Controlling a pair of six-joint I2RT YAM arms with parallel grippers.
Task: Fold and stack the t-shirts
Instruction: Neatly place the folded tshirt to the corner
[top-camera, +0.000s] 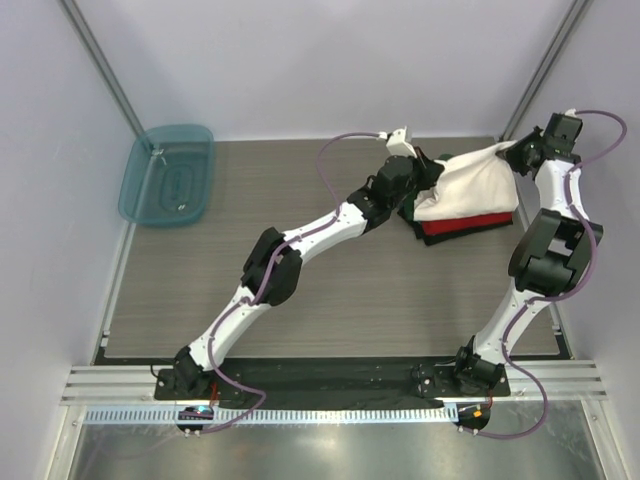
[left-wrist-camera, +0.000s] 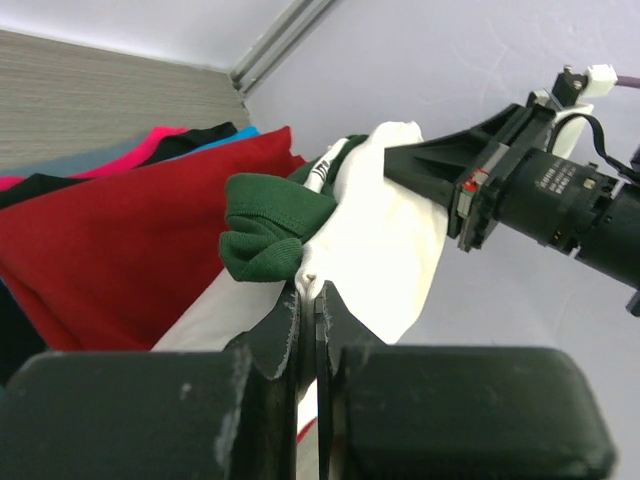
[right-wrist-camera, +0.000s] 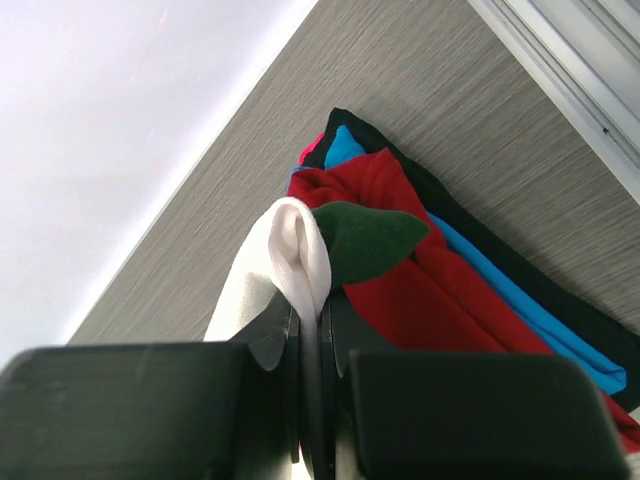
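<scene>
- T-shirts (top-camera: 455, 228) lie in a folded stack at the far right of the table (top-camera: 330, 290), with the white t-shirt (top-camera: 465, 185) draped over the top and lifted at two corners.
- Left arm reaches diagonally from its base at the near left across the table. The left gripper (left-wrist-camera: 308, 290) is at the stack's left edge, jaws pressed together on a fold of white cloth just below the bunched green sleeve (left-wrist-camera: 265, 225).
- Right arm rises along the table's right edge, elbow bent, wrist turned back toward the left. The right gripper (right-wrist-camera: 312, 310) is clamped on a rolled white edge beside the other green sleeve (right-wrist-camera: 365, 240).
- From the left wrist, the right gripper (left-wrist-camera: 395, 160) shows pinching the shirt's upper corner, and the cloth sags between the two grips.
- Below the white cloth the right wrist view shows a red shirt (right-wrist-camera: 420, 290), a blue shirt (right-wrist-camera: 540, 322) and a dark shirt (right-wrist-camera: 580, 320), their edges stepped.
- From above, the white cloth covers most of the stack, so only red and dark edges show.
- Left fingertips are hidden from above behind the wrist and cloth.
- How the white t-shirt's front is folded cannot be made out.
- A teal tub (top-camera: 168, 175) sits at the far left corner, well apart.
</scene>
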